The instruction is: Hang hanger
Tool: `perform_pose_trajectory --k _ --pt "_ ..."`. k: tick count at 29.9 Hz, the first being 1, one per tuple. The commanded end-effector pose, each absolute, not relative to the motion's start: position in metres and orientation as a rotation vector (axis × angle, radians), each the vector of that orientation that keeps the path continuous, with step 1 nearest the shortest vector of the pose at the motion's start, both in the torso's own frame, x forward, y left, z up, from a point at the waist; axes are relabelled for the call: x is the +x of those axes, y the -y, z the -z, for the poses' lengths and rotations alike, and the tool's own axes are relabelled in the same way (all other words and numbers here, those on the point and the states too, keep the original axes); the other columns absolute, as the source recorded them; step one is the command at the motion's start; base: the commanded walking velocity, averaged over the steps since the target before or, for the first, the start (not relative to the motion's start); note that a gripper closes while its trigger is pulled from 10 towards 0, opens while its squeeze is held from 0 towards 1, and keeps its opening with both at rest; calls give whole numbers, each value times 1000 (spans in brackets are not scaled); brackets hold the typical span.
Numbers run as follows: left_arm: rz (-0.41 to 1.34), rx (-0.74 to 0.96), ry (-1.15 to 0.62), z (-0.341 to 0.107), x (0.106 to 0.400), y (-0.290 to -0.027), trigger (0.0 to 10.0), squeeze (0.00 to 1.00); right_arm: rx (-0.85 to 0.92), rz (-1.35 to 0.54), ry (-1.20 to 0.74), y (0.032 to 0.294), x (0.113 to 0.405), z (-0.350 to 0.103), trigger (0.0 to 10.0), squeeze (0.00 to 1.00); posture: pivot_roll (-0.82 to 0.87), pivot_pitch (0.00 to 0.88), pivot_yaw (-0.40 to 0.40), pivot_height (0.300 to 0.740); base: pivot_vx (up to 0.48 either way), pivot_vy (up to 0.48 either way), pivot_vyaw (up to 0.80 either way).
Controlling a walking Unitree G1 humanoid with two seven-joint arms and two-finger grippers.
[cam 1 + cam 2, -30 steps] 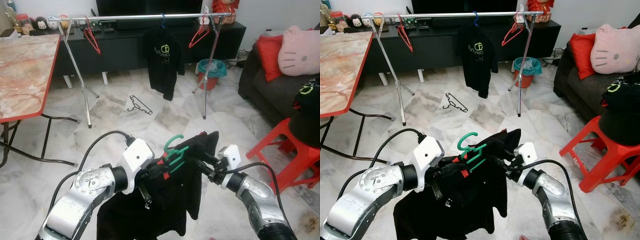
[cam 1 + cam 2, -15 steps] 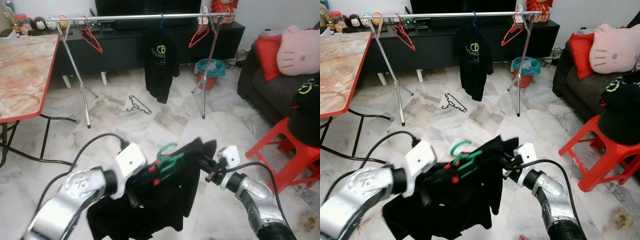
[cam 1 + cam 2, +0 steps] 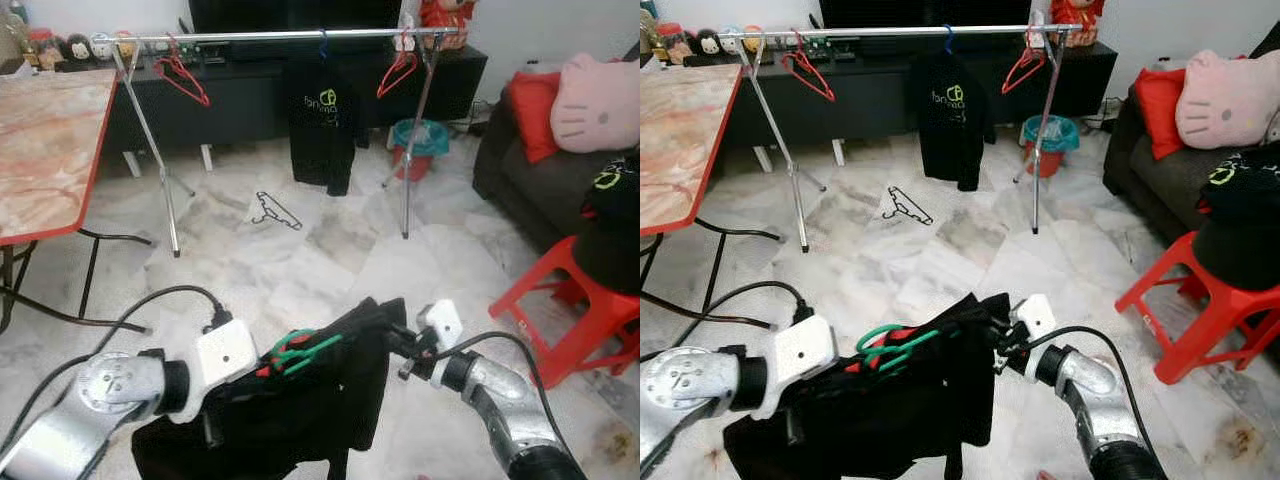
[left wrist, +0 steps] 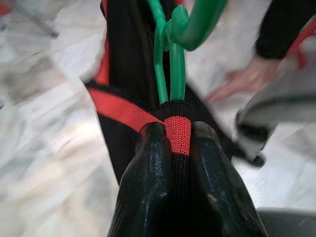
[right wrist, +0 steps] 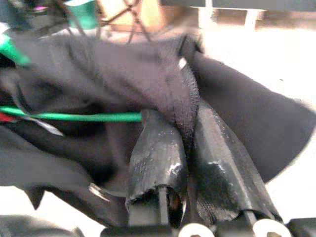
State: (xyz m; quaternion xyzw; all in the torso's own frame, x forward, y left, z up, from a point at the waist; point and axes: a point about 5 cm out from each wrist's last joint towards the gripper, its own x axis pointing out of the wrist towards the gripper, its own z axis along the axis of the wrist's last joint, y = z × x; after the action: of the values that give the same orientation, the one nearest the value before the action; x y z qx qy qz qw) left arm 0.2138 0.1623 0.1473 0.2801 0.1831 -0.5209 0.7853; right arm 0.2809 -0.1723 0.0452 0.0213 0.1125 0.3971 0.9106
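We see a teal bin (image 3: 426, 140) on the marble floor (image 3: 300, 270) beside the far leg of the clothes rack (image 3: 280, 36); its contents are too small to make out. The rack is a thin metal bar on splayed legs, carrying two red hangers (image 3: 180, 78) and a black shirt with a pale logo (image 3: 322, 120). A black wire hanger (image 3: 276, 210) lies on the floor under it. A red-edged marbled table (image 3: 45, 150) stands at the left; a dark sofa with a pink cushion (image 3: 596, 100) and a red plastic stool (image 3: 575, 300) sit at the right.

Low in front of us, the green hanger (image 3: 300, 348) sits inside a black shirt with red trim (image 3: 300, 410), held between both arms. Our left gripper (image 4: 177, 131) is clamped on the ribbed collar just below the hanger's neck. Our right gripper (image 5: 185, 133) is pinched tight on a fold of the soft black fabric at the shoulder.

In the left wrist view, a person's bare foot stands on the floor.
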Motion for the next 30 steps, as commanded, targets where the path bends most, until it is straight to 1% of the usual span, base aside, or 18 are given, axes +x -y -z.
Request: perform_pose_trajectory --k 1,2,3,6,7,8,9,13,15,16,17,18,20,24,25,26,30 --pt "1078 616 -408 -143 218 -168 10000 0 24 -738 -175 189 292 -59 0 0 14 0 -51 736 0 0 0" --pt "1066 609 -391 -144 220 -167 10000 0 25 -737 -175 188 292 -59 0 0 11 0 -51 736 0 0 0" --pt "1007 621 -323 -148 228 -167 10000 0 24 -734 -177 187 292 -58 0 0 11 0 -51 736 0 0 0" --pt "840 591 -217 -158 246 -171 10000 0 25 -733 -182 184 290 -55 0 0 13 0 -52 736 0 0 0" --pt "827 583 -204 -159 248 -171 10000 0 26 -733 -182 183 290 -54 0 0 18 0 -53 736 0 0 0" --pt "834 564 -194 -161 248 -170 10000 0 29 -733 -184 182 289 -53 0 0 18 0 -53 736 0 0 0" --pt "900 526 -188 -164 242 -166 10000 0 31 -734 -190 181 288 -51 0 0 20 0 -54 736 0 0 0" --pt "1038 445 -224 -165 227 -165 10000 0 30 -735 -196 182 288 -50 0 0 27 0 -56 736 0 0 0" --pt "1059 436 -231 -165 225 -165 10000 0 30 -734 -196 182 289 -50 0 0 27 0 -57 736 0 0 0" --pt "1107 461 -269 -163 220 -168 10000 0 26 -727 -195 183 290 -51 0 0 27 0 -57 736 0 0 0" --pt "1107 461 -269 -163 220 -168 10000 0 26 -727 -195 183 290 -51 0 0 27 0 -57 736 0 0 0" --pt "1153 535 -340 -156 215 -175 10000 0 22 -732 -196 183 291 -52 0 0 28 0 -61 736 0 0 0" --pt "1177 569 -373 -153 212 -178 10000 0 20 -739 -196 183 291 -52 0 0 28 0 -61 736 0 0 0" --pt "1207 556 -373 -155 211 -177 10000 0 16 -737 -195 185 292 -53 0 0 26 0 -61 736 0 0 0" --pt "1225 608 -412 -152 210 -179 10000 0 17 -735 -191 185 293 -54 0 0 23 0 -61 736 0 0 0" --pt "1233 615 -424 -150 209 -180 10000 0 16 -736 -191 185 293 -54 0 0 23 0 -61 736 0 0 0" --pt "1264 582 -407 -152 206 -178 10000 0 12 -728 -196 186 293 -53 0 0 20 0 -62 736 0 0 0"
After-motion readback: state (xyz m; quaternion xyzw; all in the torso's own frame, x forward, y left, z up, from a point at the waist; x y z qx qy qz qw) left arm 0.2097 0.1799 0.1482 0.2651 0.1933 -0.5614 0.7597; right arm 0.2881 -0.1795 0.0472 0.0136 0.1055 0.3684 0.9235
